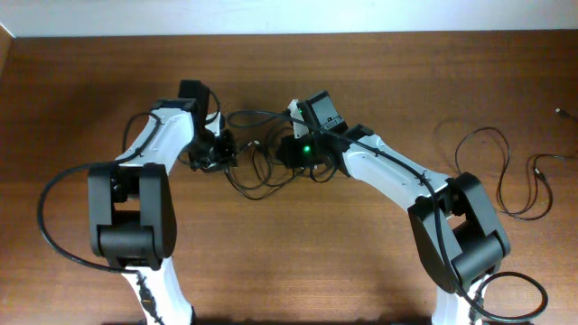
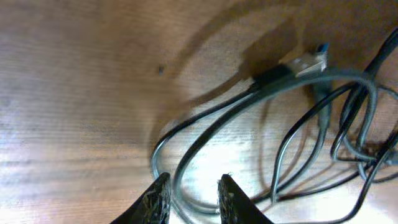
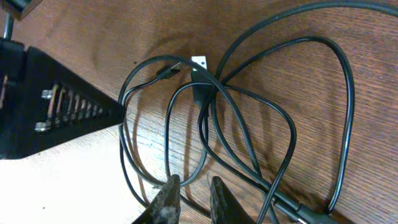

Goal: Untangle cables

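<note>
My left claw stands slightly apart over a loop of the cables, which lie tangled on the tabletop between both arms. My right claw is nearly together above the cables, with no strand between its fingers.

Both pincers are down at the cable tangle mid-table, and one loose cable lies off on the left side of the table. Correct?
No. The loose cable lies on the right side of the table, past the right arm; the overhead view shows it. Left pincer and right pincer are at the tangle mid-table.
</note>
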